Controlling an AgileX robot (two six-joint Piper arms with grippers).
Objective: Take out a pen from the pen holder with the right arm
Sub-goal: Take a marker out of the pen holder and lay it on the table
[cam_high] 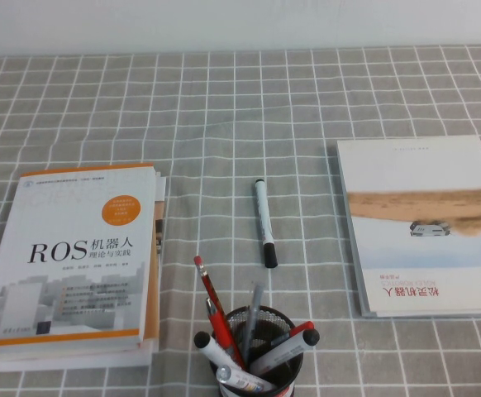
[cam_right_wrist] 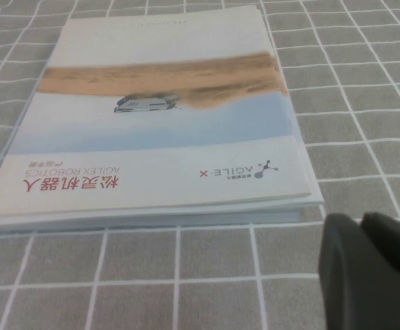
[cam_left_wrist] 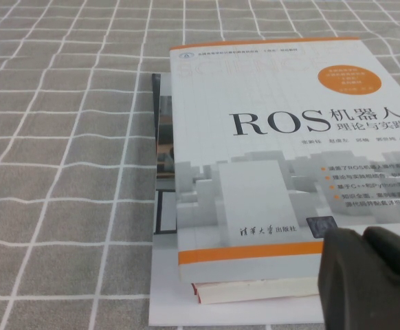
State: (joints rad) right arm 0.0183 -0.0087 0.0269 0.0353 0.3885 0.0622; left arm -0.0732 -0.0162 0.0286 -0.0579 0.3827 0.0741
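A black mesh pen holder (cam_high: 288, 376) stands at the table's near edge, in the middle of the high view. Several pens stick out of it, among them a red pen (cam_high: 214, 304), a grey pen (cam_high: 252, 318) and a white marker with a black cap (cam_high: 293, 342). Another black-capped white marker (cam_high: 264, 223) lies flat on the cloth beyond the holder. Neither arm shows in the high view. My right gripper (cam_right_wrist: 360, 220) is shut and empty, low over the cloth just short of the AgileX booklet (cam_right_wrist: 165, 117). My left gripper (cam_left_wrist: 361, 235) is shut and empty at the ROS book's near corner.
The ROS book (cam_high: 75, 256) lies on a stack at the left. The AgileX booklet (cam_high: 426, 223) lies at the right. A grey checked cloth (cam_high: 240, 107) covers the table, bare across the back and between the books.
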